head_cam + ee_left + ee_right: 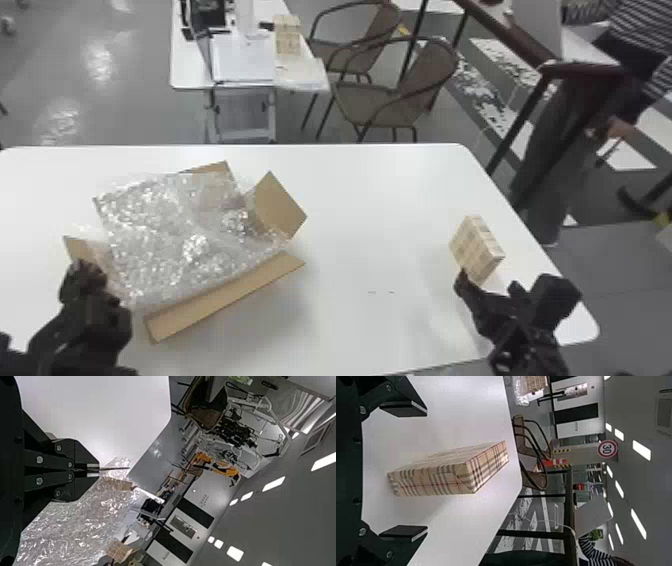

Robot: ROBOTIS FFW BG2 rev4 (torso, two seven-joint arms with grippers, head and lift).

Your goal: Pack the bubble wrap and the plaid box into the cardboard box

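At the left of the white table, the cardboard box point(222, 299) stands with flaps spread and bubble wrap point(165, 240) heaped in and over it. My left gripper point(85, 272) is at the box's left flap; in the left wrist view the gripper point(94, 469) is shut on that flap's thin edge point(115, 468), beside the bubble wrap point(79, 518). On the table's right lies the plaid box point(475, 247), with my right gripper point(487, 290) just on its near side. The right wrist view shows the gripper point(424, 471) open, one finger on either side of the plaid box's point(443, 473) near end, touching neither.
Bare tabletop point(370, 225) separates the cardboard box from the plaid box. The table's right edge point(530, 235) runs close past the plaid box. Beyond the far edge are another table point(190, 75) and brown chairs point(390, 100).
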